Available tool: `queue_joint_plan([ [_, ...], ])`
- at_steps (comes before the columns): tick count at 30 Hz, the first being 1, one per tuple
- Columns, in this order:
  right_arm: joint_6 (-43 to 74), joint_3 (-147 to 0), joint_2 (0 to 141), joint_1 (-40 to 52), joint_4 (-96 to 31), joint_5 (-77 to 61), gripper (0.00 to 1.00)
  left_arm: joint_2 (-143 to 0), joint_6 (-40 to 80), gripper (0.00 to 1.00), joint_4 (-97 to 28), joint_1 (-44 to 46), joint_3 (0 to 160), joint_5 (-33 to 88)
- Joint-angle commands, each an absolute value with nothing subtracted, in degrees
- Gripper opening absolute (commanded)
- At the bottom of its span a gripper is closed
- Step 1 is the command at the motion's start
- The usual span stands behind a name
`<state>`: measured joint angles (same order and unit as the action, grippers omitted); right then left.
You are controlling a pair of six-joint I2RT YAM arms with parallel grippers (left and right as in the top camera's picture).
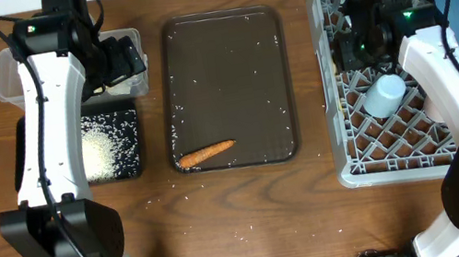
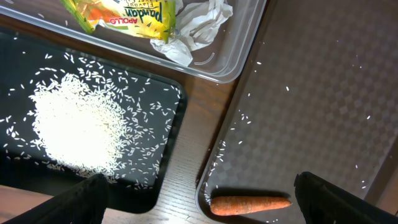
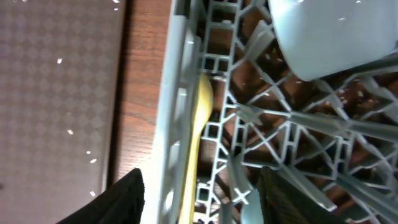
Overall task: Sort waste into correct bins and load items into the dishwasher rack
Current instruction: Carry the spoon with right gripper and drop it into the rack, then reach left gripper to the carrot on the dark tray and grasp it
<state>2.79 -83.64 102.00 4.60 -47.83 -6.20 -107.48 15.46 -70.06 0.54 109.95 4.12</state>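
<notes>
Right wrist: right gripper is gaping astride the yellow spoon at the dishwasher rack's 9 o'clock wall; left gripper is gaping near the plastic container.

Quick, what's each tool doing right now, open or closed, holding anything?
Left tool: open, empty.
Right tool: open, either side of the yellow spoon, not gripping it.

Yellow spoon in grey rack below gripper
</notes>
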Motion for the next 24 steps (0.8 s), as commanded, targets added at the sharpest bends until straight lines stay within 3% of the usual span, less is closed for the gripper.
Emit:
queue_joint_plan([
  [1, 2.7, -87.5, 101.8, 4.2, -49.1, -10.0, 0.58, -106.5, 15.8, 0.98, -70.1, 0.6, 110.9, 4.0],
  [5, 2.7, -91.2, 101.6, 4.4, -53.3, -10.3, 0.68, -106.5, 15.8, 0.98, -70.1, 0.6, 110.9, 4.0],
  [6, 2.7, -91.9, 101.4, 4.4, -54.4, -10.8, 0.83, -106.5, 15.8, 0.98, -70.1, 0.6, 110.9, 4.0],
  [8, 3.7, -93.1, 101.2, 4.5, -55.8, -11.0, 0.99, -106.5, 15.8, 0.98, -70.1, 0.6, 110.9, 4.0],
  [24, 4.6, -94.6, 92.1, 0.6, -60.8, -6.9, 0.99, -106.7, 30.3, 0.93, -69.7, 2.4, 108.3, 14.0],
])
